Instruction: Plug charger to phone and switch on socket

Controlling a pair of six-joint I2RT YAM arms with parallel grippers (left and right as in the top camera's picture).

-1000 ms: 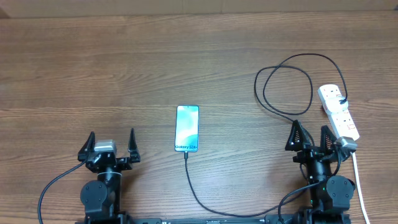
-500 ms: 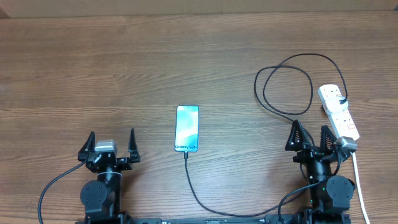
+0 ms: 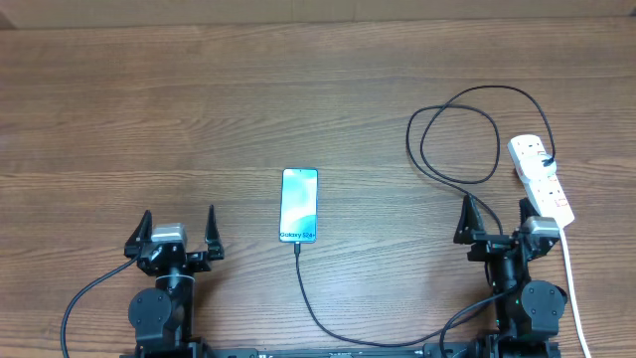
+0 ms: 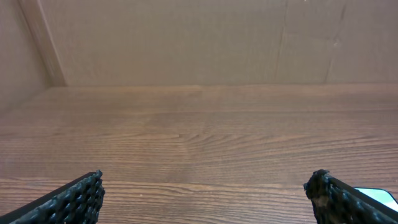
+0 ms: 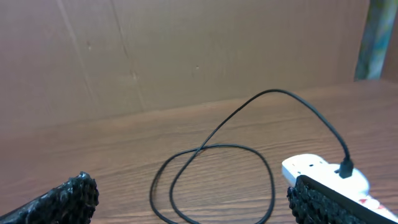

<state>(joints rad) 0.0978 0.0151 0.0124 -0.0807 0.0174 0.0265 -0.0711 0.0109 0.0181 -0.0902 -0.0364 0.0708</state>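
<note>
The phone (image 3: 299,205) lies screen up in the middle of the table, and its corner shows at the lower right of the left wrist view (image 4: 376,195). The black charger cable (image 3: 310,298) meets the phone's near end, runs along the front edge and loops at the back right (image 3: 457,134) to the white socket strip (image 3: 542,179). The right wrist view shows the loop (image 5: 211,180) and the strip (image 5: 323,174). My left gripper (image 3: 178,231) is open and empty, left of the phone. My right gripper (image 3: 496,221) is open and empty, just in front of the strip.
A brown cardboard wall (image 4: 186,37) stands along the table's far edge. The strip's thick white cord (image 3: 572,288) runs down past my right arm to the front edge. The wooden table (image 3: 199,119) spreads behind both grippers.
My right gripper has turned slightly right, toward the strip. The left arm, phone and cable have not moved.
</note>
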